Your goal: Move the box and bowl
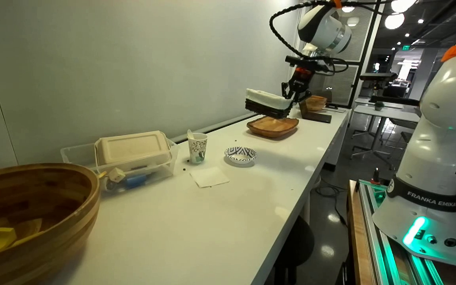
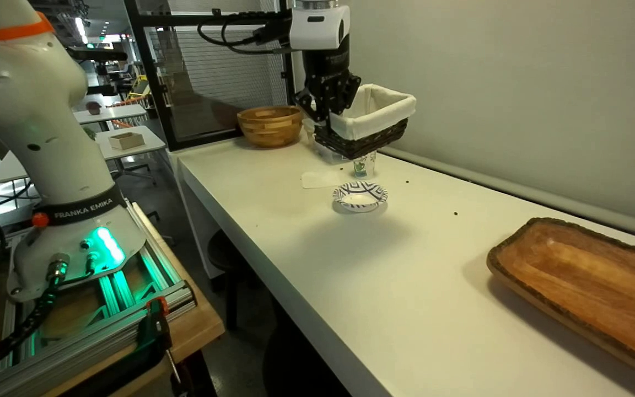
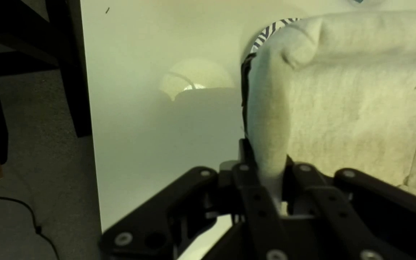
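The box [image 1: 268, 103] has a white cloth-lined rim and a dark woven base. My gripper [image 1: 296, 99] is shut on one wall of it and holds it in the air above the white table, slightly tilted. In an exterior view the box [image 2: 377, 125] hangs beyond the patterned bowl, and the gripper [image 2: 324, 113] pinches its near corner side. In the wrist view the fingers [image 3: 267, 157] clasp the cloth-covered rim of the box [image 3: 352, 115]; its inside looks empty where visible. The large brown wooden bowl [image 1: 73, 221] with yellow pieces stands at the table's end; it also shows far back [image 2: 269, 127].
A small blue-patterned bowl [image 2: 360, 197], a paper cup [image 1: 198, 149] and a napkin [image 1: 209, 177] are on the table. A clear bin with a beige clamshell [image 1: 133, 148] stands along the wall. A brown wooden tray [image 2: 587, 275] lies at the opposite end, with a laptop [image 1: 316, 116] beyond.
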Robot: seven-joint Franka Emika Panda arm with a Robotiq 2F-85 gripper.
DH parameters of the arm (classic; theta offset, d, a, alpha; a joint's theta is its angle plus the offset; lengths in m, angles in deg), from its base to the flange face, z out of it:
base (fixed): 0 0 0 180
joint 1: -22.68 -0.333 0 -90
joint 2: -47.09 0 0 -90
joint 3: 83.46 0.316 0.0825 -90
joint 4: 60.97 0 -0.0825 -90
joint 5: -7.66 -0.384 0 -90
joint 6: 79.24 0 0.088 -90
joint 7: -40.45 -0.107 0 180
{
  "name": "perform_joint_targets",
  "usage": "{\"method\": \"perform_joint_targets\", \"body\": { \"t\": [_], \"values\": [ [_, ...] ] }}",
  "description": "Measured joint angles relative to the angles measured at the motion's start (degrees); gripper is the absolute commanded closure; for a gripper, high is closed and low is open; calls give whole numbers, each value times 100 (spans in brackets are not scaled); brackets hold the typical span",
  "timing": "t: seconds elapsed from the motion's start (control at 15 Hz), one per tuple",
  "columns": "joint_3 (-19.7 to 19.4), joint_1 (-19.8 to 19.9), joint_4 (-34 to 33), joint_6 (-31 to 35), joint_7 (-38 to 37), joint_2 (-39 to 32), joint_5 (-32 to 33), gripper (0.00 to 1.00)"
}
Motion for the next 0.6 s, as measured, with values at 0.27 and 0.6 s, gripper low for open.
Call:
{"method": "perform_joint_targets", "body": {
  "t": [0.27,0.6],
  "values": [
    [-28,10,-127,-117,-15,-108,-19,96],
    [-89,13,-515,-297,-74,-639,-44,96]
  ]
}}
